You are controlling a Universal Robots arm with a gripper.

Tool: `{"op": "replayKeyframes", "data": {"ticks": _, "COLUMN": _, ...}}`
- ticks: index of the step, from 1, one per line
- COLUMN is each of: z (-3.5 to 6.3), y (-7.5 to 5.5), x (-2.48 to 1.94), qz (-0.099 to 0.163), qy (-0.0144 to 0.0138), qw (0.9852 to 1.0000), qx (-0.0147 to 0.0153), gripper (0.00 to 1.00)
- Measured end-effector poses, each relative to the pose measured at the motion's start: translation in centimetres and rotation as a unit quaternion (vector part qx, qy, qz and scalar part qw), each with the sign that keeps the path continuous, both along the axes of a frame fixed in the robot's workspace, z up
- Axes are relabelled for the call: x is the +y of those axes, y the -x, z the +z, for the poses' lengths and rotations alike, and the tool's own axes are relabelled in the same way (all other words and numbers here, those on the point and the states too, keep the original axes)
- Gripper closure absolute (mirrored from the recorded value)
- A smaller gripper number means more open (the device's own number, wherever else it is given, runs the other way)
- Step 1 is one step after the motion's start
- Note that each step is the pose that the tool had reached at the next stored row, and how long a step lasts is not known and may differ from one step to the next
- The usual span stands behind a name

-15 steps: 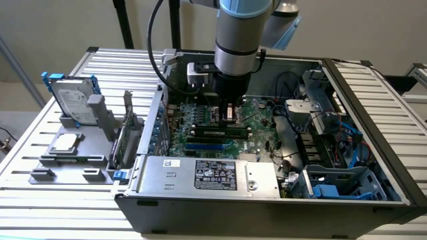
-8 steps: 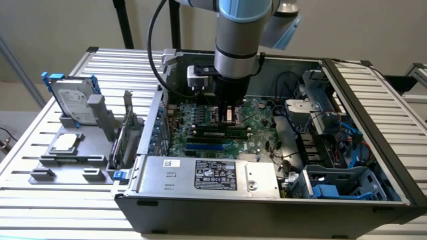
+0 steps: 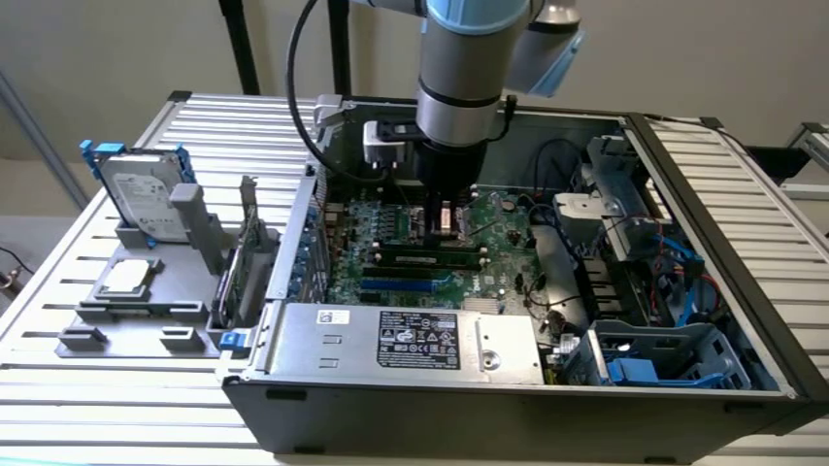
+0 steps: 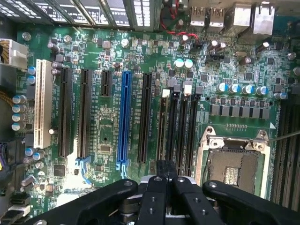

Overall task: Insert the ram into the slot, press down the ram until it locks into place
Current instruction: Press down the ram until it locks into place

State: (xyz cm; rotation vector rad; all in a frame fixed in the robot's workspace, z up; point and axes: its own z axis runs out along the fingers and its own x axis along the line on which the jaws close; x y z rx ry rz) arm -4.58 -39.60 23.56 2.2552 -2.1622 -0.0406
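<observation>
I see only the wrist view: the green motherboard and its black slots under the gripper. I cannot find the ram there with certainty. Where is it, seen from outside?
Observer: In the exterior view the ram lies along a slot on the motherboard, directly below the gripper.
Operator: Does the gripper touch it?
Observer: I cannot tell. The gripper is very close above the ram, and the arm stands almost upright over it.
Operator: What is outside the case?
Observer: A hard drive stands on a grey fixture, to the exterior view's left of the case.
</observation>
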Motion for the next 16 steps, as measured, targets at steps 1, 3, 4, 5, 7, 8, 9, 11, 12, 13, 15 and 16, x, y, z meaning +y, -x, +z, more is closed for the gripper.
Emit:
{"op": "replayKeyframes", "data": {"ticks": 1, "z": 0.41, "y": 0.0, "x": 0.00, "qz": 0.000, "qy": 0.0001, "qw": 1.0000, "qx": 0.0012, "gripper": 0.90}}
{"op": "replayKeyframes", "data": {"ticks": 3, "z": 1.18, "y": -0.1, "x": 0.00, "qz": 0.000, "qy": 0.0002, "qw": 1.0000, "qx": 0.0037, "gripper": 0.90}}
{"op": "replayKeyframes", "data": {"ticks": 4, "z": 1.51, "y": -0.2, "x": 0.00, "qz": 0.000, "qy": 0.0001, "qw": 1.0000, "qx": 0.0048, "gripper": 0.90}}
{"op": "replayKeyframes", "data": {"ticks": 5, "z": 1.78, "y": -0.2, "x": 0.00, "qz": 0.000, "qy": 0.0001, "qw": 1.0000, "qx": 0.0056, "gripper": 0.90}}
{"op": "replayKeyframes", "data": {"ticks": 7, "z": 1.99, "y": -0.2, "x": 0.00, "qz": 0.000, "qy": -0.0003, "qw": 1.0000, "qx": 0.0060, "gripper": 0.90}}
{"op": "replayKeyframes", "data": {"ticks": 8, "z": 1.99, "y": -0.2, "x": 0.00, "qz": 0.000, "qy": -0.0003, "qw": 1.0000, "qx": 0.0060, "gripper": 0.90}}
{"op": "replayKeyframes", "data": {"ticks": 9, "z": 1.99, "y": -0.2, "x": 0.00, "qz": 0.000, "qy": -0.0003, "qw": 1.0000, "qx": 0.0060, "gripper": 0.90}}
{"op": "replayKeyframes", "data": {"ticks": 11, "z": 1.99, "y": -0.2, "x": 0.00, "qz": 0.000, "qy": -0.0003, "qw": 1.0000, "qx": 0.0060, "gripper": 0.90}}
{"op": "replayKeyframes", "data": {"ticks": 12, "z": 1.99, "y": -0.2, "x": 0.00, "qz": 0.000, "qy": -0.0003, "qw": 1.0000, "qx": 0.0060, "gripper": 0.90}}
{"op": "replayKeyframes", "data": {"ticks": 13, "z": 1.99, "y": -0.2, "x": 0.00, "qz": 0.000, "qy": -0.0003, "qw": 1.0000, "qx": 0.0060, "gripper": 0.90}}
{"op": "replayKeyframes", "data": {"ticks": 15, "z": 1.99, "y": -0.2, "x": 0.00, "qz": 0.000, "qy": -0.0003, "qw": 1.0000, "qx": 0.0060, "gripper": 0.90}}
{"op": "replayKeyframes", "data": {"ticks": 16, "z": 2.00, "y": -0.2, "x": 0.00, "qz": 0.000, "qy": -0.0003, "qw": 1.0000, "qx": 0.0060, "gripper": 0.90}}
